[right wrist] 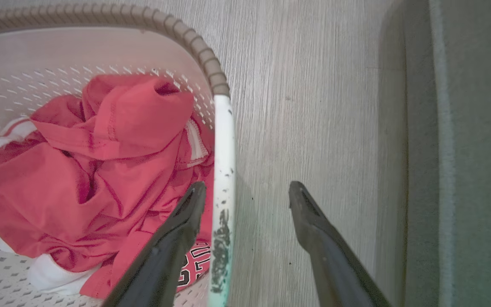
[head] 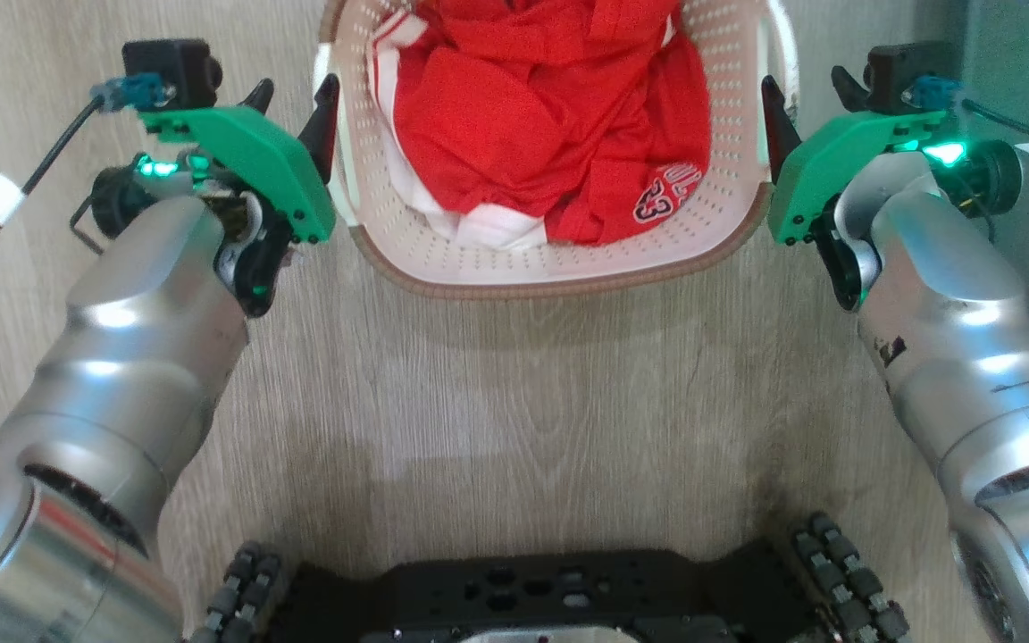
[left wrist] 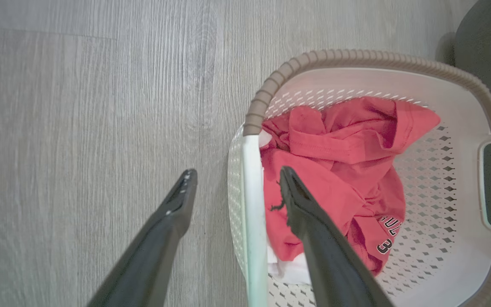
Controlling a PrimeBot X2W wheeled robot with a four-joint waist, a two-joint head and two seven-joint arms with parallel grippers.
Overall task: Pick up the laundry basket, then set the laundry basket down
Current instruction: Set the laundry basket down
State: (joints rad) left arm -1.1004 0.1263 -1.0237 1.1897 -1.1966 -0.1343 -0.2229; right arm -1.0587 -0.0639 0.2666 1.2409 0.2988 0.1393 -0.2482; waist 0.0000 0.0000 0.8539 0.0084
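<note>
Laundry basket (head: 559, 272): we see it resting on the pale wood floor (head: 514, 402), between our two grippers, brown woven rim upward.
Contents: a crumpled red jersey (head: 550, 116) with white trim and a number patch lies inside the basket.
Left gripper (left wrist: 237, 172): at the basket's left handle (left wrist: 252, 221). Its fingers are spread wide, one inside over the jersey and one outside. The white bar runs between them, ungripped.
Right gripper (right wrist: 247, 186): at the basket's right handle (right wrist: 223, 170). Its fingers are equally wide and straddle that scuffed bar.
Grey surface (right wrist: 463, 149): beyond the basket's right side; we cannot tell what it is.
</note>
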